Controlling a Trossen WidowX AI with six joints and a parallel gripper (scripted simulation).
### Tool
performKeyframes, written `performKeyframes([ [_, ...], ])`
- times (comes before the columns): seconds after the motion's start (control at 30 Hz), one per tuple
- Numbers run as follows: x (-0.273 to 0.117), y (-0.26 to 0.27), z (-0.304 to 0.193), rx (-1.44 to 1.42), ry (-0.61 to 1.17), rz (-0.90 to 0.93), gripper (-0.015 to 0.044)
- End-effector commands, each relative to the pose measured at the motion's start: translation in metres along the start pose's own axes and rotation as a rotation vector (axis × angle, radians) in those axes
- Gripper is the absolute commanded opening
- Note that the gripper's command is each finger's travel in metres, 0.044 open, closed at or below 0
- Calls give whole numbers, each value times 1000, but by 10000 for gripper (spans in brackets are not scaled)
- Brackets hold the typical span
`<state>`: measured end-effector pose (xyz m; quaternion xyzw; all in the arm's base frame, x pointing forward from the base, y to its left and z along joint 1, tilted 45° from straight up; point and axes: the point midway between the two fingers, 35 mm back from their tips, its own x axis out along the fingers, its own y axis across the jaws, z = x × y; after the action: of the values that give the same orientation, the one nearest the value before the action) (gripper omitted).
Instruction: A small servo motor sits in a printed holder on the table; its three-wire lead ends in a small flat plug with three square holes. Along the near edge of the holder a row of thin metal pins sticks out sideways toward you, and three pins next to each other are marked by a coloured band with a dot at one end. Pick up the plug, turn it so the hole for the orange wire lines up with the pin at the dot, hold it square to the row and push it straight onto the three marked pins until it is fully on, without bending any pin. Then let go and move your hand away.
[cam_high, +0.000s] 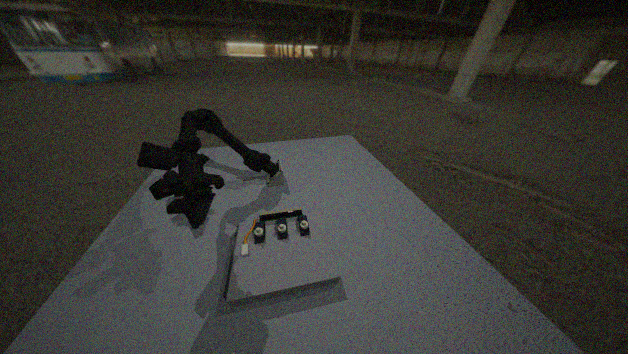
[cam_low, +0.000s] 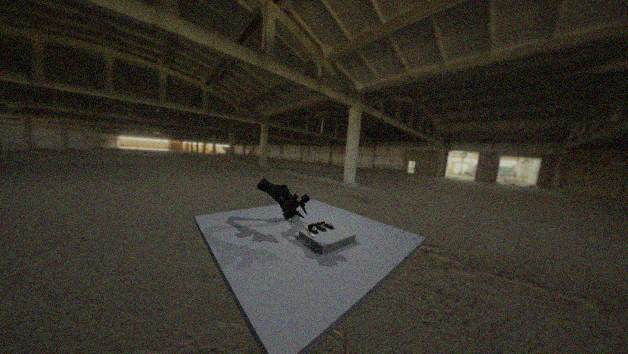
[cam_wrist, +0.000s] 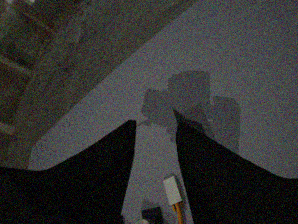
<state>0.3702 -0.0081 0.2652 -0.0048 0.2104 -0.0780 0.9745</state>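
Observation:
The small white plug (cam_high: 244, 249) (cam_wrist: 172, 190) lies on the raised block, left of the black parts in the top view. Its orange lead (cam_high: 248, 232) (cam_wrist: 179, 214) runs toward a dark bar (cam_high: 280, 216) joined by three black units with round pale tops. Which part is the servo is unclear; pins, coloured band and dot cannot be made out. My gripper (cam_wrist: 156, 129) is partly open and empty. It is above the table, left of the block in the top view. In the wrist view, the plug shows beyond and between the fingers, nearer the right one, not touched.
The pale raised block (cam_high: 285, 267) (cam_low: 337, 239) has upright sides and stands on the grey table (cam_high: 400, 260) (cam_low: 270, 295). My arm's base stands behind the block at the table's far side. The table's edge crosses the wrist view's upper left. Arm shadows fall across table and block.

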Motion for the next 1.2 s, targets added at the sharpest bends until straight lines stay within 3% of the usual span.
performKeyframes([
  [0.0,15,2,-10,-19,113,-45,115],
  [0.5,53,5,-58,-197,543,-249,115],
  [1.17,71,6,-98,-616,979,-511,115],
])
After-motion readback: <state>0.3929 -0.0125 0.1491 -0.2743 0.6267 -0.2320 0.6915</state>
